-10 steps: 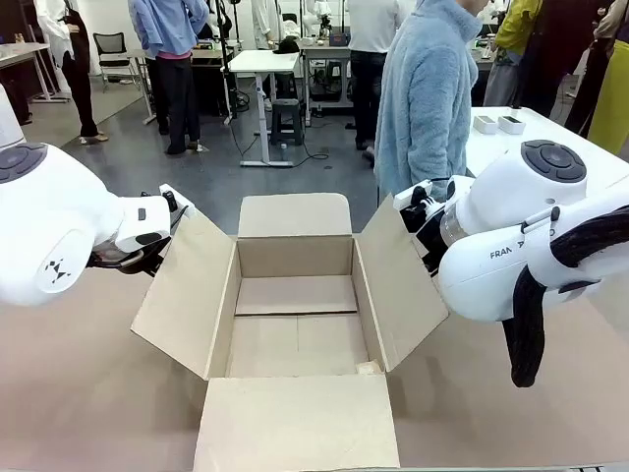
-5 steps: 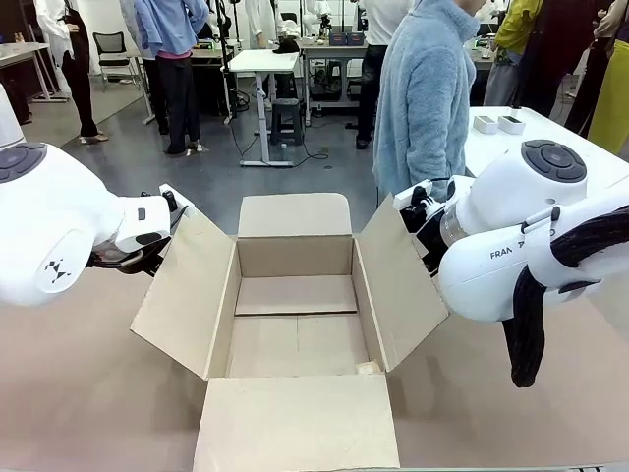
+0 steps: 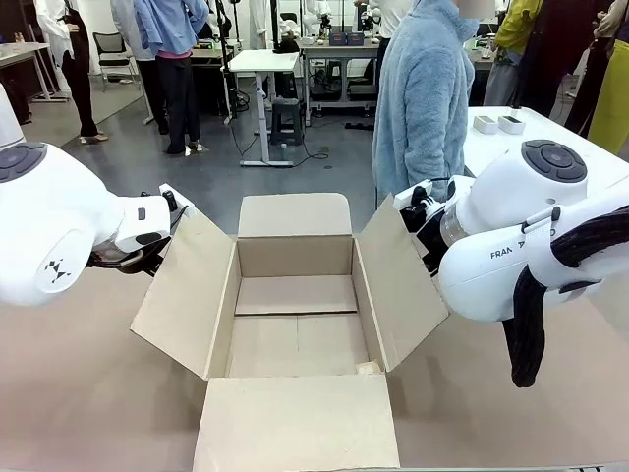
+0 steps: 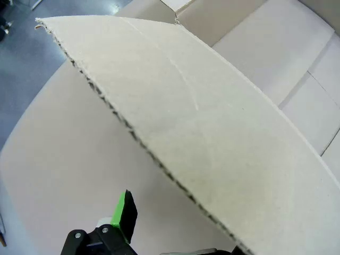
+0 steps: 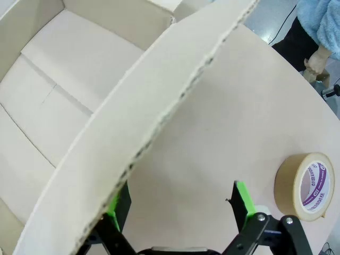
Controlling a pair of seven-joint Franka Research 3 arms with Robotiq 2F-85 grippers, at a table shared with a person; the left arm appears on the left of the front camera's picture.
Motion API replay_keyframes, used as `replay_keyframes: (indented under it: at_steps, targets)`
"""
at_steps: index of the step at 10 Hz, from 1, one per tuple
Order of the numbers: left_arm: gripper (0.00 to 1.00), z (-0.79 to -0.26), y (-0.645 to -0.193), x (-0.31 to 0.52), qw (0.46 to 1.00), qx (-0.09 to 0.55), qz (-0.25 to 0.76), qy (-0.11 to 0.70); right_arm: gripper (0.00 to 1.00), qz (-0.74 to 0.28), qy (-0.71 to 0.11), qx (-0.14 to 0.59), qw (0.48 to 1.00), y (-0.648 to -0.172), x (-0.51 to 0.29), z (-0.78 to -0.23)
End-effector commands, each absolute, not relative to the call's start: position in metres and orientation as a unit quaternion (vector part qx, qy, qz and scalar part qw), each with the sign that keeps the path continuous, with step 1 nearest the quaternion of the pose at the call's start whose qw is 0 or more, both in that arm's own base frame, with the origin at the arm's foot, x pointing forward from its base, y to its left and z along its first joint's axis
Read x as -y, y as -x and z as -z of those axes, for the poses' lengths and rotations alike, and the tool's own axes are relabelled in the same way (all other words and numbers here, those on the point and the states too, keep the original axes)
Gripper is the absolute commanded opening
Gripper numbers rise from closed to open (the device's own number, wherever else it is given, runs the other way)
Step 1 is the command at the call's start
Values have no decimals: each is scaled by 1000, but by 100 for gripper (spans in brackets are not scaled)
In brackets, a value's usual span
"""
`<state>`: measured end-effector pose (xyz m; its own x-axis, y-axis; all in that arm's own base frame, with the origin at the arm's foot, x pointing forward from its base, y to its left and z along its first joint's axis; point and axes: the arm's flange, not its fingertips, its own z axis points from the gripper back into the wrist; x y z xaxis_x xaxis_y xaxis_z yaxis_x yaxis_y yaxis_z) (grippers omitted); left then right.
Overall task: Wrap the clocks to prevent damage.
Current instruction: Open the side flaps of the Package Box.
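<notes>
The clocks are out of view. A big cardboard box (image 3: pixel 295 324) stands open in the middle of the table, and its inside is bare. My left gripper (image 4: pixel 178 236) is open at the box's left flap (image 4: pixel 212 133). One green-padded finger (image 4: pixel 126 215) stands clear of the flap's edge, and the flap hides the other finger. My right gripper (image 5: pixel 180 204) is open at the right flap (image 5: pixel 159 106), with the flap's edge just by its left finger (image 5: pixel 119 204). Neither gripper holds anything.
A roll of brown tape (image 5: pixel 305 186) lies on the table to the right of the box. A person in a light blue fleece (image 3: pixel 425 98) stands at the far side, one hand (image 5: pixel 317 61) near the table's edge. The near flap (image 3: pixel 295 428) lies flat toward me.
</notes>
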<state>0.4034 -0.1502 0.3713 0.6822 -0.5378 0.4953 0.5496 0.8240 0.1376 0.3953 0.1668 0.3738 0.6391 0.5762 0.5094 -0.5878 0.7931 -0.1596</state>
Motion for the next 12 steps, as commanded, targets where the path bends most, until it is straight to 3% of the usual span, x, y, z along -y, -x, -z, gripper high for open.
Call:
replay_keyframes:
  at_steps: [1, 4, 8, 10, 12]
  targets:
    - [100, -371, -403, 150, 917, 267, 296, 11, 100, -321, -11, 277, 905, -395, -167, -373]
    - [100, -403, -409, 96, 931, 253, 260, 30, 100, -283, -4, 295, 913, -391, -134, -411]
    - [100, -557, -394, 74, 906, 299, 301, -2, 100, -282, 47, 362, 887, -330, -154, -549]
    - [100, -614, -383, 98, 894, 289, 342, -15, 100, -310, 81, 346, 882, -300, -193, -591]
    - [100, -636, -376, 130, 895, 262, 361, -28, 100, -324, 97, 306, 890, -295, -221, -607]
